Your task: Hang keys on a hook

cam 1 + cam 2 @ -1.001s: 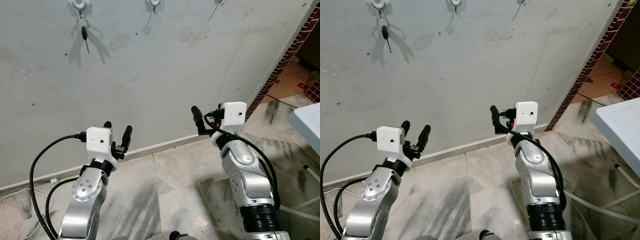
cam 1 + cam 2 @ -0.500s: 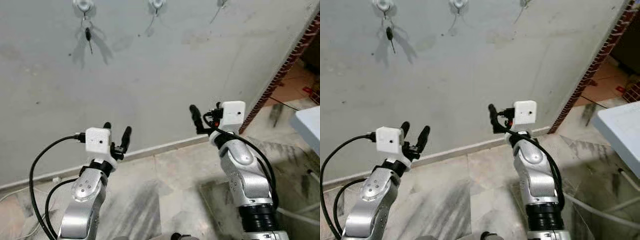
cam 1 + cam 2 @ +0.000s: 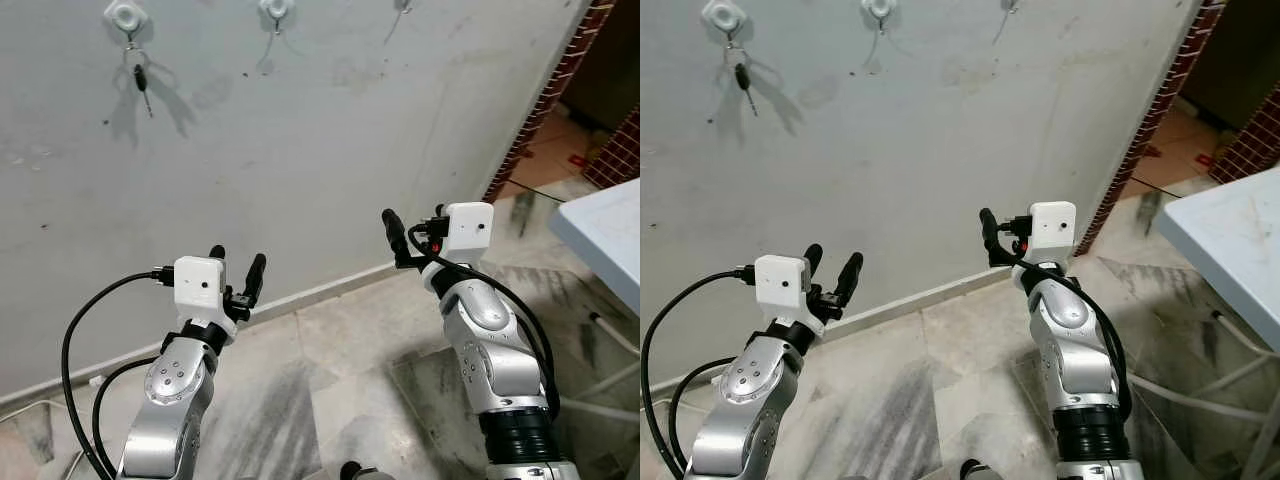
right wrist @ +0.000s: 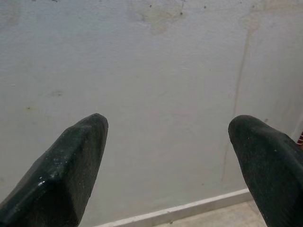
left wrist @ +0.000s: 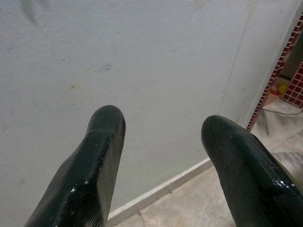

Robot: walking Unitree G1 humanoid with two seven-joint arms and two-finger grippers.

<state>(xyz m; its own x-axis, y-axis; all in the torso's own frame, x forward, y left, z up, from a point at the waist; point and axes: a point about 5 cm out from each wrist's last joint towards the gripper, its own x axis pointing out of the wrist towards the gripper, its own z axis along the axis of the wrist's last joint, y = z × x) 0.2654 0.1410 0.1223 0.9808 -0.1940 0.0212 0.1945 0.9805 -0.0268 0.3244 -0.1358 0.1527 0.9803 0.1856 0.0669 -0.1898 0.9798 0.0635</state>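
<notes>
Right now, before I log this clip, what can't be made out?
- Third wall hook: cut off by the top edge in the left eye view.
- Small dark key on the white leftmost hook: too small to count keys.
- Open left gripper and right gripper: wrist views give bare wall, no hooks.

pale grey plaster wall (image 3: pixel 330 130), scuffed and stained, straight ahead of both sets of jaws. veined marble floor (image 3: pixel 340 350) beneath them. red brick edge (image 3: pixel 545 100) and white tabletop (image 3: pixel 605 225) off beyond the right jaws.
</notes>
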